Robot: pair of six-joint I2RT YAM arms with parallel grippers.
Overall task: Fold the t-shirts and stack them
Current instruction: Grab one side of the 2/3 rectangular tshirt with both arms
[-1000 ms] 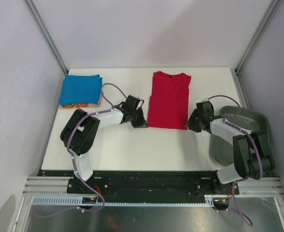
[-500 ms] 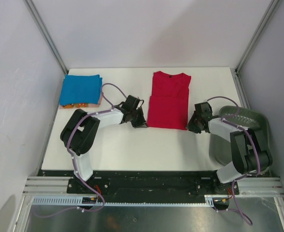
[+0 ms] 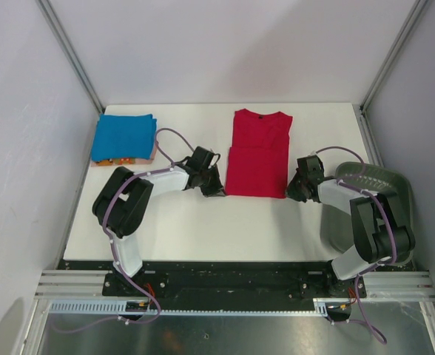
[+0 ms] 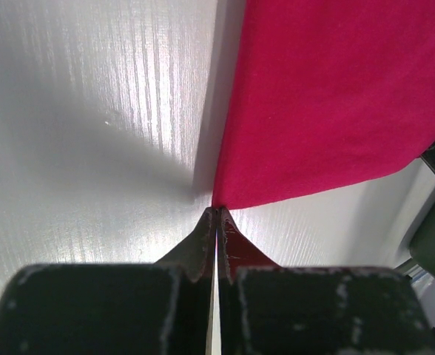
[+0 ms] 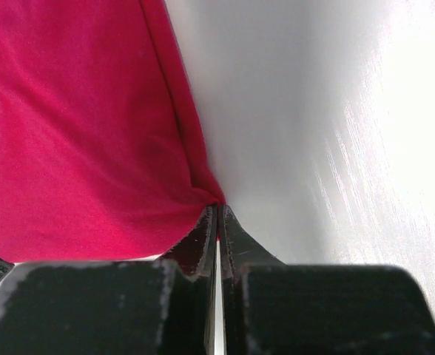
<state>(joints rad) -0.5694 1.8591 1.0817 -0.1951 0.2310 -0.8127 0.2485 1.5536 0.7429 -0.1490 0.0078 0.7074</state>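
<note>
1. The red t-shirt [image 3: 259, 155] is lying flat in the middle of the worktop [image 3: 203, 222], collar at the far end.
2. The left gripper [image 4: 216, 212] is pinching its near left corner, jaws pressed together.
3. The right gripper [image 5: 217, 208] is pinching the near right corner likewise.
4. The blue t-shirt [image 3: 123, 135] is sitting folded on the orange t-shirt [image 3: 121, 160], far left.

The top camera looks steeply down from above and behind the arm bases over the whole tabletop [image 3: 203, 222]. Each wrist camera sits low and very close, sighting along the left end effector [image 4: 217, 214] or the right end effector [image 5: 218, 211]. All three views share the near edge of the red t-shirt [image 3: 258, 159].
</note>
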